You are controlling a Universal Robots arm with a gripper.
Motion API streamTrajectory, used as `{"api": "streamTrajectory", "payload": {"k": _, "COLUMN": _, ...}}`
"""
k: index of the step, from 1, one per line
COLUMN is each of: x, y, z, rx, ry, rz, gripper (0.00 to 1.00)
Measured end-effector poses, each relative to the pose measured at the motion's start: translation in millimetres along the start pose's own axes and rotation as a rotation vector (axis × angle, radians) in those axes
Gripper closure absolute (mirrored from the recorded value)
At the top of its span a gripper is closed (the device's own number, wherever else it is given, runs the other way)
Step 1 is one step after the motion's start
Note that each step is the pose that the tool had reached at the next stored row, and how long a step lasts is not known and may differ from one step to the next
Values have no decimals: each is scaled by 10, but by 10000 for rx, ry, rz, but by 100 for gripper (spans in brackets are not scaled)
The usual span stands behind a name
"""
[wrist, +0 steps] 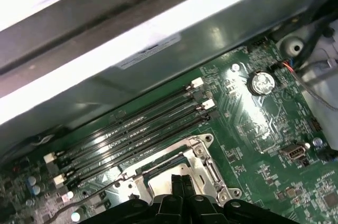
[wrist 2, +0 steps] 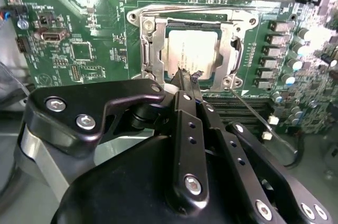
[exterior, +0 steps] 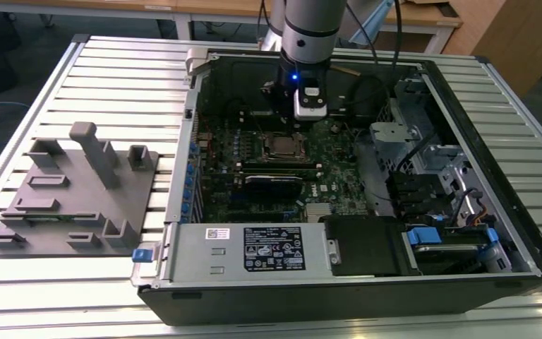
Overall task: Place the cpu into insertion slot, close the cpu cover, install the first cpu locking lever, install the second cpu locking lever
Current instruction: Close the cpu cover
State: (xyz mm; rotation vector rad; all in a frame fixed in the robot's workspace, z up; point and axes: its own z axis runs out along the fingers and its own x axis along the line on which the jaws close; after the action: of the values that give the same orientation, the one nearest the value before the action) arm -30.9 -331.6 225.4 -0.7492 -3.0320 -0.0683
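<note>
Slatted metal table point(exterior: 111, 70) with open computer case point(exterior: 346, 305) and grey fixture block point(exterior: 73, 205)

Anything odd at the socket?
One thing: a thin locking lever juts out from the cpu cover corner, apparently unlatched. The cpu lies flat under the cover; the gripper tips sit at its edge.

The arm point(exterior: 309, 28) hangs straight down from above, and the gripper point(wrist 2: 187, 77) at its end points downward, its two slim black fingers point(wrist 2: 186, 129) pressed together at the tips.
</note>
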Motion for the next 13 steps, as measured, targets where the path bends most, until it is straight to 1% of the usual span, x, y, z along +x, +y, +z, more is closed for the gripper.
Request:
{"api": "streamTrajectory", "payload": {"k": 9, "x": 0, "y": 0, "z": 1, "rx": 0, "ry": 2, "rz": -47, "gripper": 90}}
{"api": "streamTrajectory", "payload": {"k": 13, "x": 0, "y": 0, "z": 2, "rx": -3, "ry": 16, "rz": -290, "gripper": 90}}
